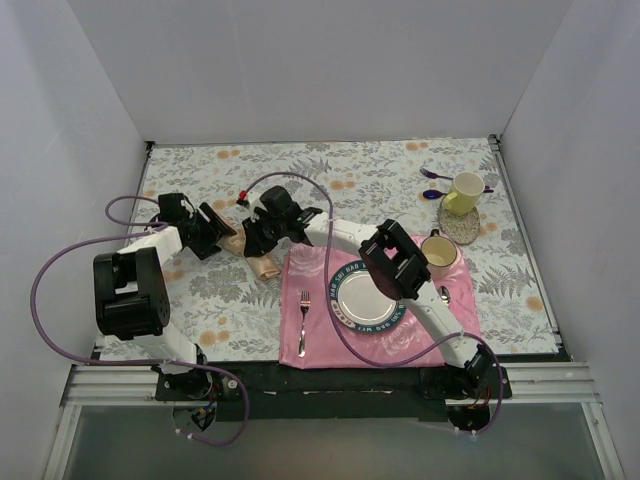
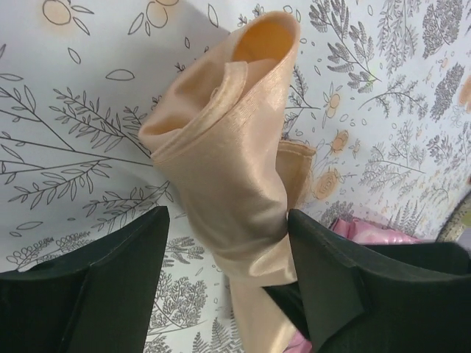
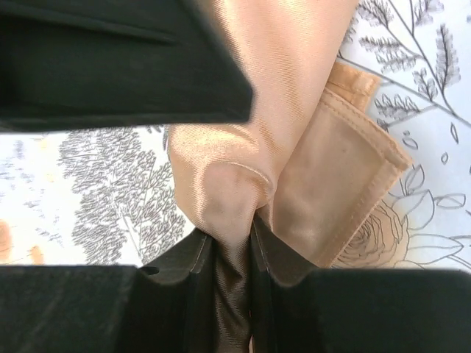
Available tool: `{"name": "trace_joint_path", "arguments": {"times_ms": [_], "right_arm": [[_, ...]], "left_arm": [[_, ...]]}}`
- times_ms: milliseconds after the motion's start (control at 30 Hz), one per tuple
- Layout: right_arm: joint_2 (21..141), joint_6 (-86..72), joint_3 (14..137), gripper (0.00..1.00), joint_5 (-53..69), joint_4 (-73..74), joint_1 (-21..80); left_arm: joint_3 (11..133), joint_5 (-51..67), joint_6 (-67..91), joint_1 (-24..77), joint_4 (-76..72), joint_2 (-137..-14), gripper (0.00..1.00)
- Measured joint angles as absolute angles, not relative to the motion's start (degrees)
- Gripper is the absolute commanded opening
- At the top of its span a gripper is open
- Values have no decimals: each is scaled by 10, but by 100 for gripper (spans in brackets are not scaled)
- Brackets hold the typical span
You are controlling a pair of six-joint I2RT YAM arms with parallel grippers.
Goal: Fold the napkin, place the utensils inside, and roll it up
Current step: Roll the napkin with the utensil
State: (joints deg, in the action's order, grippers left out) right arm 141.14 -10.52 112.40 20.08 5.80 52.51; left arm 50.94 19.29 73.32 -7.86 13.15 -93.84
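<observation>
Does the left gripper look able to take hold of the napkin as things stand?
Probably yes. The napkin runs between the open fingers of the left gripper, one finger touching the cloth, nothing else in the gap. The right gripper pinches a fold of it but seems clear of that spot.

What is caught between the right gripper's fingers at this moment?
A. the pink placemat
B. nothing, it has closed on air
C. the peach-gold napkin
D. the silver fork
C: in the right wrist view, the right gripper is closed on a fold of the shiny peach-gold napkin, and the cloth bulges out just beyond the pinch.
</observation>
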Motion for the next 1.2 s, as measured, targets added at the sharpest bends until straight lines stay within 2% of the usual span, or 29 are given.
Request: {"name": "trace_joint_path", "arguments": {"times_ms": [200,433,600,700,733,900,1200], "right_arm": [[1424,-184,1107,22,359,14,476],[1464,-327,1071,28,498,-131,444],[1479,-402,1059,35,538,-207,442],[1484,-422,1059,45,549,-224,441],[1484,-419,1060,53,552,-222,439],[1476,-338,1107,75,538,-110,438],[1413,-135,1150,89,350,125,459]], "left_arm": [[502,208,737,-81,135,-927,68],[504,226,752,-77,121,-955,67],[522,226,757,-71,115,-974,63],[530,223,758,-68,110,-984,56],[530,221,758,-68,109,-985,54],[530,215,750,-67,105,-989,46],[533,207,737,-66,107,-992,43]]}}
